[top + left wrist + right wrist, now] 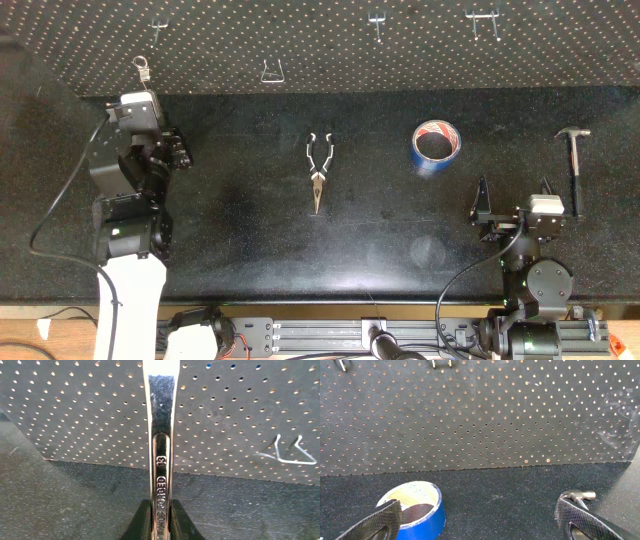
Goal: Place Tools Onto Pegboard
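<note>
While the right gripper (513, 200) hangs well above the near part of the tabletop (250, 230), its two fingers are spread wide w/ nothing btwn them (in the right wrist view one finger is by the tape roll (417, 505), the other by the head of the hammer (577, 496)).

Just beyond it, three tools lie on the dark tabletop, all well apart. The pliers (319, 170) are near the middle, tip toward the arm bases and handles toward the board. The blue tape roll lies flat to the right of them. The hammer is farthest right, head toward the board and handle pointing back at the arm bases.

Farther up on the left side, the left gripper (161, 519) is clamped on the shank of a wrench (161, 435), a finger pressed to each side. The wrench sticks straight out past the fingertips toward the pegboard (330, 45), its far end in front of the board's lower part (touching or not, can't tell).

The pegboard stands along the tabletop's far edge. A wire hook (272, 72) sits low on it, left of centre, and the left wrist view has it off to one side of the wrench. More hooks (377, 20) are mounted higher up, incl. one pair toward the right and one above the left gripper.
</note>
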